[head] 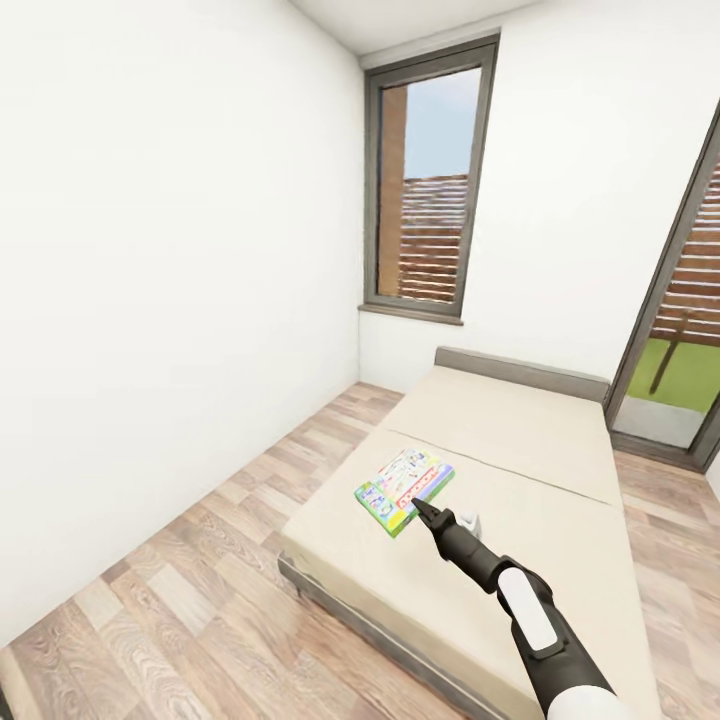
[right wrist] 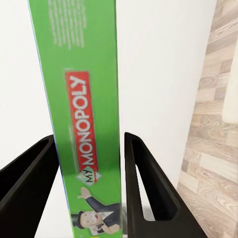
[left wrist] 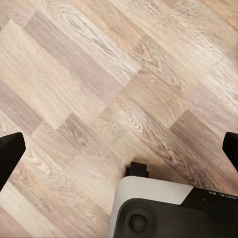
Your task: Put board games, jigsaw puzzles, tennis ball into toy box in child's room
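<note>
Right arm reaches out over the bed [head: 520, 440], right claw [head: 424, 510] at the near edge of the green-and-white board game [head: 404, 490]. The right wrist view shows the game's green spine [right wrist: 87, 114], with the red "Monopoly" label, running between the two black fingers [right wrist: 144, 183]; claw clamped on the game box, one finger on each side of the edge. Head view shows the box flat, cover up, over the beige mattress near the bed's left side; can't tell whether it is lifted or resting on it. Something small and pale shows just beside the arm, too small to tell what it is.

Left claw [left wrist: 119, 148] points down at the wood floor [left wrist: 99, 74], fingers wide apart at the picture's two edges, nothing between them. Part of the robot's grey base [left wrist: 163, 208] below it.

Bed stands against the far wall under a tall window [head: 425, 190], glass door [head: 680, 330] to the right.
</note>
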Tool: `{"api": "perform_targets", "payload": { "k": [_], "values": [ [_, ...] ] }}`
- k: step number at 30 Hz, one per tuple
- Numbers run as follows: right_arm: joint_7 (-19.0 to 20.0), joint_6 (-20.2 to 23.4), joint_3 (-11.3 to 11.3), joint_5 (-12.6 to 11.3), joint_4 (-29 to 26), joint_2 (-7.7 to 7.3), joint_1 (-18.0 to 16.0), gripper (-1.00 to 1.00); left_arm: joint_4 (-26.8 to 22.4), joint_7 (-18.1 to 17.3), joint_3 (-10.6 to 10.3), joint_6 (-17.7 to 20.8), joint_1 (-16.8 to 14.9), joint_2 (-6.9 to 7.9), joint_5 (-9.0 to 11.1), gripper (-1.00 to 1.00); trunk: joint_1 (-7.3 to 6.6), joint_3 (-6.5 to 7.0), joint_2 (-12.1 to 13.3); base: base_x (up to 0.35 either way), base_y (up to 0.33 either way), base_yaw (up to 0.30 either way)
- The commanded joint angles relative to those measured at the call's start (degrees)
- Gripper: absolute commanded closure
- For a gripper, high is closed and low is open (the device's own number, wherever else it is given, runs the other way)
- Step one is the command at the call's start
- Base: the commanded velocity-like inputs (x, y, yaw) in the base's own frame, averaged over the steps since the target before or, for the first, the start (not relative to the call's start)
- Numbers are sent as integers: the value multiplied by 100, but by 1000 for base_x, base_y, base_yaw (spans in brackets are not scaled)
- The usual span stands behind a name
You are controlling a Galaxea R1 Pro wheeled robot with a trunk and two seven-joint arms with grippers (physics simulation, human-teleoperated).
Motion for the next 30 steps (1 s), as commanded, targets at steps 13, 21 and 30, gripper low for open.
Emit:
{"api": "perform_targets", "payload": {
  "k": [13,21,30],
  "values": [
    [-1,49,-31,-25,-5,10,-6,100,7,24,51,-13,-5,-83,-56,-100,3,-17,-10,-62,0,168],
    [-7,48,-30,-25,-4,10,-6,100,7,25,52,-34,-4,-92,-60,-100,3,-38,-10,-105,0,282],
    [-8,48,-26,-25,-4,10,-4,100,7,25,52,-41,10,-97,-65,-100,3,-62,-10,-4,0,283]
  ]
}}
